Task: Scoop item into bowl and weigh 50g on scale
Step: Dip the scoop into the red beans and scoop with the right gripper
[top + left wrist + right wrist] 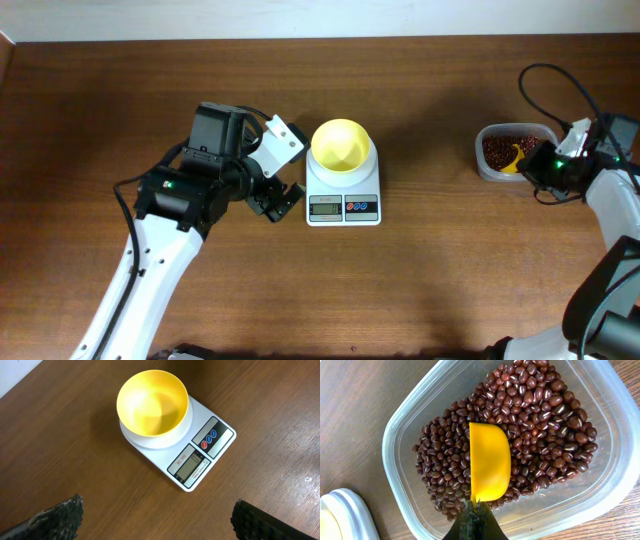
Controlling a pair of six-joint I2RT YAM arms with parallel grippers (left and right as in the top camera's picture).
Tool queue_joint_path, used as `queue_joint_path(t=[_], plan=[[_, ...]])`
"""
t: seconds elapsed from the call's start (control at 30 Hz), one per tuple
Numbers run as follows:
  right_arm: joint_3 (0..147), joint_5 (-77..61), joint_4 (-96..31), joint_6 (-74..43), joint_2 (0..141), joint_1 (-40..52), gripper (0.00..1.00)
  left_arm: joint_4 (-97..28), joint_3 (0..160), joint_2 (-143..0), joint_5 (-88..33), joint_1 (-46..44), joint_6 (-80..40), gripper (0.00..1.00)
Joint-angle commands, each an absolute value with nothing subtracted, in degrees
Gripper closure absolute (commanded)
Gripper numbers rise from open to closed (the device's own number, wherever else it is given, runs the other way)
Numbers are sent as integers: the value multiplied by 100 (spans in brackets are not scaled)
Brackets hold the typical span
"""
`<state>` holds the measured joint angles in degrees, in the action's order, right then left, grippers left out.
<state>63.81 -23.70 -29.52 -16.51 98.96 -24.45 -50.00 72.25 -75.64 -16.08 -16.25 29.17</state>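
The pale yellow bowl (341,145) (152,402) stands empty on the white scale (343,195) (210,450) at the table's middle. My left gripper (277,200) (157,520) hovers just left of the scale, jaws wide open with bare wood between them. At the right, the dark red-brown beans (497,150) (535,415) fill a clear plastic container (484,165) (410,425). My right gripper (535,165) (479,515) is shut on the handle of a yellow scoop (512,160) (490,460), whose cup lies on its side among the beans.
A white object (340,515) shows at the lower left of the right wrist view. Brown wooden table (430,280) stretches around the scale. Black cables (545,85) loop above the right arm.
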Motion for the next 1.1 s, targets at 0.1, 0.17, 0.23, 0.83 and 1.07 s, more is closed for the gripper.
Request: queue_joint_path(t=[0.1,0.17,0.23,0.83,1.07], plan=[[6243,-3098,-2976,-1485,10090,-3015,96,-5006,7360,-7498,-1612,-1586,3009,1],[6243,-3645,-2976,-1466,10090,-3315,96,-5006,7360,-7498,-1612,-1586,3009,1],[6243,-3820,-2974,-1374,10090,-3459,96,-5006,7360,-7498,-1612,-1586,3009,1],[6243,-5024,-2779,-1398,10088,-3688,96,-5006,7360,-7498,-1612,-1586,3009,1],[6243,-5400,-2740,-1398,10088,-3846,96,-5006,7360,-7498,-1612,-1586,3009,1]])
